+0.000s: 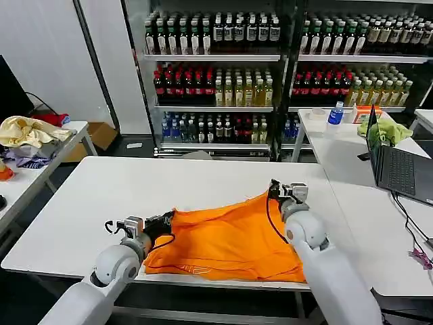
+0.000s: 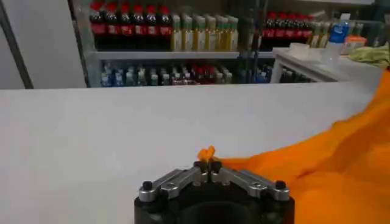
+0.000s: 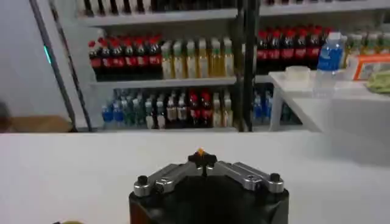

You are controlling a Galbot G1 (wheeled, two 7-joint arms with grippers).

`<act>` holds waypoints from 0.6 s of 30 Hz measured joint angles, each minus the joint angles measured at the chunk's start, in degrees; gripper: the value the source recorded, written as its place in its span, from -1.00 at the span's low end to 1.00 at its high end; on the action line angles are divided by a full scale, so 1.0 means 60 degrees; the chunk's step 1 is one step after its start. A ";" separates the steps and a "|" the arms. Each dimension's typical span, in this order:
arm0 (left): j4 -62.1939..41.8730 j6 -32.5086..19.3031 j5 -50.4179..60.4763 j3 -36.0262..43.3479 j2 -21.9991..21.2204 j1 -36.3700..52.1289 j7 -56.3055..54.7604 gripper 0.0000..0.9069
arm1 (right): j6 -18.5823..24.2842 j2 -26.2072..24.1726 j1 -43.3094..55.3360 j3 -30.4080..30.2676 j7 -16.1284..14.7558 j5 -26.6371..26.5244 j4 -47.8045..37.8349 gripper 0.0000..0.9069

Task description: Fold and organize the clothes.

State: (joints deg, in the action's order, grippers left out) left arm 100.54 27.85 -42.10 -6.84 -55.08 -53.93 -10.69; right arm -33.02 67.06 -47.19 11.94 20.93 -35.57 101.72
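The clothes are one bright orange T-shirt [image 1: 230, 240], spread over the near half of the white table [image 1: 101, 196]. My left gripper [image 1: 165, 220] is shut on the shirt's left corner, and a tuft of orange fabric [image 2: 206, 153] sticks out between its closed fingertips. My right gripper [image 1: 273, 191] is shut on the shirt's far right corner, lifted slightly off the table. A speck of orange cloth [image 3: 200, 153] shows at the closed tips of the right gripper [image 3: 201, 159]. The fabric [image 2: 329, 164] stretches away from the left gripper [image 2: 208, 165].
Shelves of bottles [image 1: 216, 74] stand behind the table. A laptop [image 1: 399, 166] and a light green cloth [image 1: 385, 130] lie on the table at the right. A pale yellow cloth heap [image 1: 27, 132] rests on the table at the left. The white table's far half is bare.
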 measured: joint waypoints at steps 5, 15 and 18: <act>0.0182 0.0002 -0.0057 -0.0109 0.0138 -0.0166 0.0036 -0.98 | 0.0000 -0.0258 -0.0931 0.0338 -0.0052 0.0037 0.1013 -1.00; 0.0625 -0.0002 -0.0063 -0.0339 0.0376 -0.0713 0.0085 -0.98 | 0.0076 -0.0415 -0.2757 0.1068 -0.0203 0.0250 0.2505 -1.00; 0.0769 -0.0048 -0.0029 -0.0428 0.0412 -0.0951 0.0101 -0.98 | 0.0098 -0.0441 -0.3219 0.1283 -0.0239 0.0284 0.2800 -1.00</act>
State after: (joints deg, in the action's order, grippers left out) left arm 105.15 27.56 -42.27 -9.41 -52.60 -59.64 -10.08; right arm -32.43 64.42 -66.51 19.64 19.50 -33.87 118.51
